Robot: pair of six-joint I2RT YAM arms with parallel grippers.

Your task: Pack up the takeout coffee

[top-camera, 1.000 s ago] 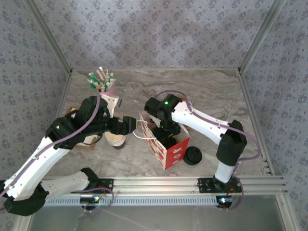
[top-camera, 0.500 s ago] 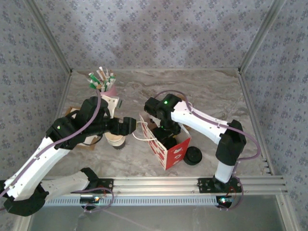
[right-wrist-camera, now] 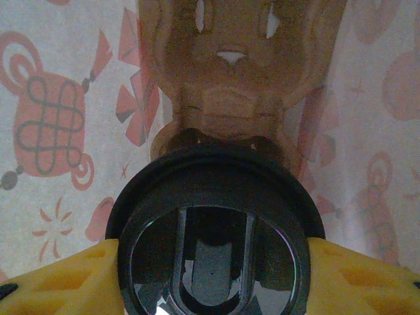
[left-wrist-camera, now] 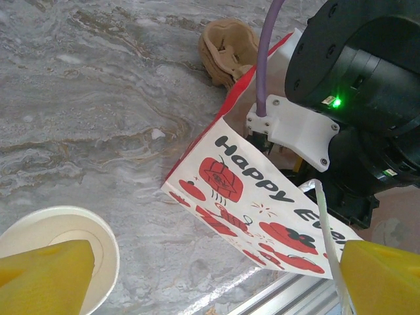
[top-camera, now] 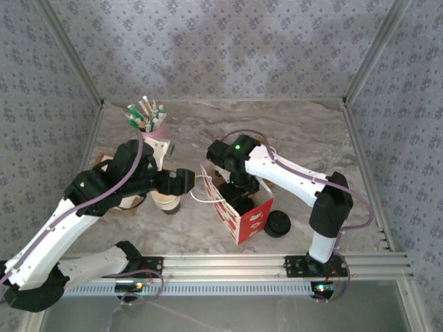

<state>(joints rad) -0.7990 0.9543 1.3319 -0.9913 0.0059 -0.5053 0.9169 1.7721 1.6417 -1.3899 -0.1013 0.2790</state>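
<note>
The takeout coffee's black lid [right-wrist-camera: 213,197] sits between my right gripper's yellow fingers [right-wrist-camera: 59,282], which are shut on it. Red print shows through the paper walls around it, and a brown pulp carrier [right-wrist-camera: 230,85] lies just beyond. In the top view my right gripper [top-camera: 239,196] reaches down into the red-and-white paper bag [top-camera: 250,220]. My left gripper [top-camera: 187,180] stands wide open beside the bag's left side [left-wrist-camera: 262,203]. The bag's white handle strap [left-wrist-camera: 328,243] runs close to its right finger [left-wrist-camera: 384,279]. Nothing is gripped between the left fingers.
A stack of lidless white cups [top-camera: 167,202] stands under my left gripper. A loose black lid [top-camera: 279,223] lies right of the bag. A pink cup with green-and-white sachets [top-camera: 147,116] stands at the back left. Metal rails [top-camera: 242,266] line the near edge.
</note>
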